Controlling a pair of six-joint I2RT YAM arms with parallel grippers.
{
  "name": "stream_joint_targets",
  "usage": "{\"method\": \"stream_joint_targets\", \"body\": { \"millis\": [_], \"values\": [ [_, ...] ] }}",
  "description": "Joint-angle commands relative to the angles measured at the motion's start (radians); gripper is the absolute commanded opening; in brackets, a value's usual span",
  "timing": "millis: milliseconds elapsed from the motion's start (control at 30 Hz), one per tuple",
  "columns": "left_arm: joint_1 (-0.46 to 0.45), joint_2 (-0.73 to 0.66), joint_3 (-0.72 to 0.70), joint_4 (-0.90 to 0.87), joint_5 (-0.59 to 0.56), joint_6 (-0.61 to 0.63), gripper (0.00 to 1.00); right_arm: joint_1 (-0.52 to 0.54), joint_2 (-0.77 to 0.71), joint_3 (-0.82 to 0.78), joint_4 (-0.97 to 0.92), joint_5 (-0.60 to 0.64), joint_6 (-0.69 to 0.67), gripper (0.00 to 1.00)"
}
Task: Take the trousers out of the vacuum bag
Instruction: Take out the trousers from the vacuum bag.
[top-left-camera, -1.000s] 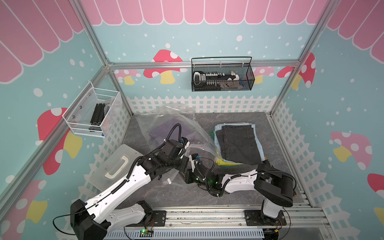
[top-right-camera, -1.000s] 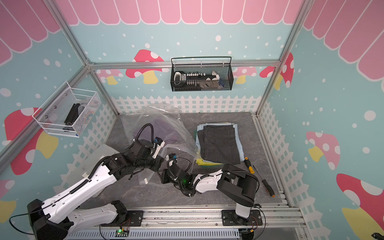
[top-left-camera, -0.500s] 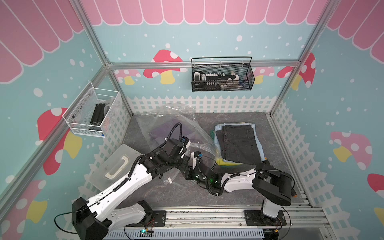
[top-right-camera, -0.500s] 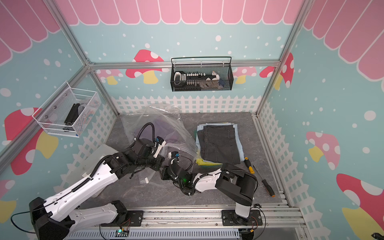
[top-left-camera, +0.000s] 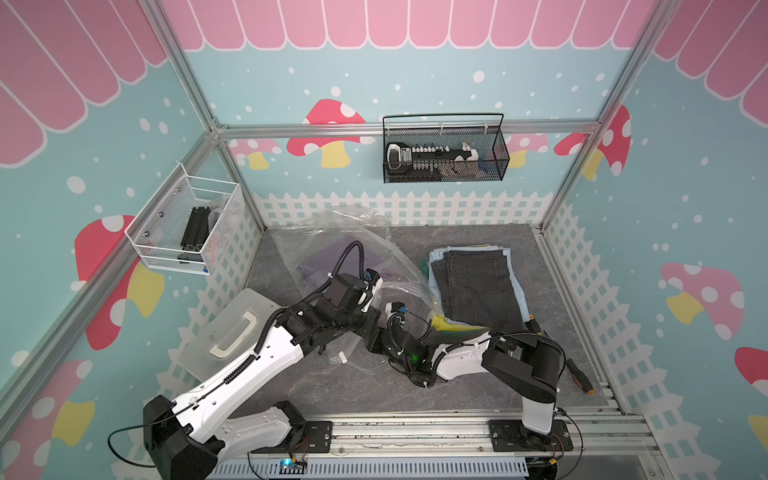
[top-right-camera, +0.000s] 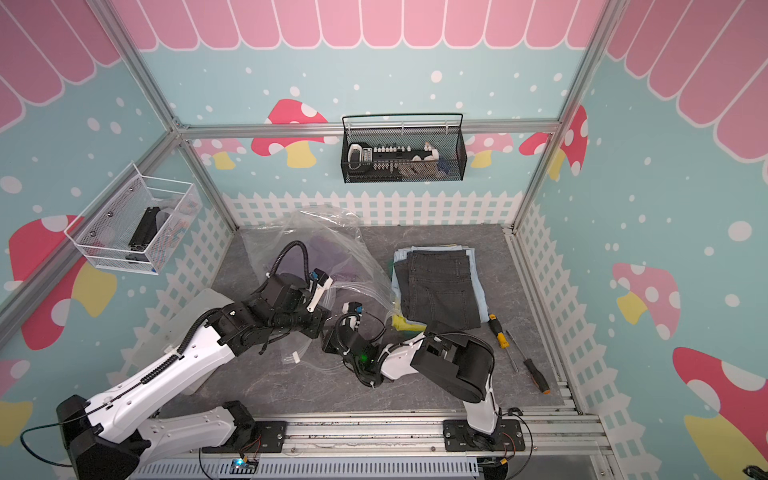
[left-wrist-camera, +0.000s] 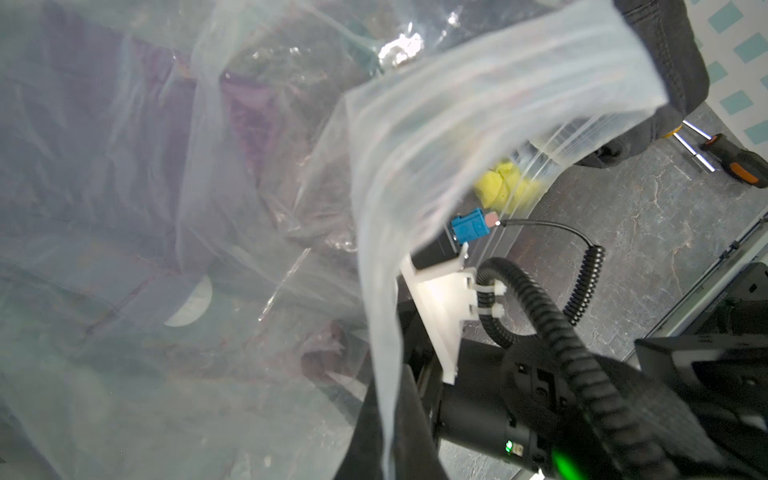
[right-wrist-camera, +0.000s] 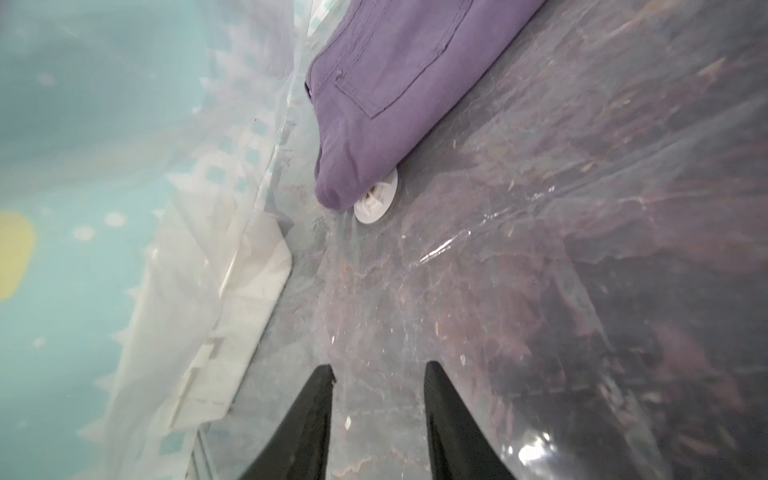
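Little has shifted since a second ago: we pinch the vacuum bag (top-left-camera: 386, 249) by its edge in our left gripper (top-left-camera: 369, 324), while our right gripper (right-wrist-camera: 378, 368), jaws spread and empty, reaches inside toward the purple trousers (right-wrist-camera: 399, 83), seemingly the last; other pairs (top-left-camera: 478, 286) lie stacked outside.

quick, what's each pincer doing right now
Left pincer: closed on the vacuum bag, at its zip edge.
Right pincer: open, holding nothing.

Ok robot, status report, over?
Left gripper shut on vacuum bag edge. Right gripper open, empty, inside bag. Purple trousers ahead, untouched, corner over white valve. Over.
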Motion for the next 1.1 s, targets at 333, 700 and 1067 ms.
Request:
{"method": "stream_joint_targets", "body": {
  "millis": [333,700,1067],
  "values": [
    [0.006,-0.034,0.013,0.013,0.044,-0.001,0.0,-0.105,0.18,0.22,-0.041,0.076,0.156,0.54],
    [0.006,-0.049,-0.008,0.01,0.044,-0.011,0.0,-0.16,0.283,0.389,-0.158,0.094,0.235,0.57],
    [0.006,-0.032,-0.012,0.01,0.046,-0.009,0.0,-0.191,0.362,0.541,-0.333,0.132,0.288,0.58]
  ]
}}
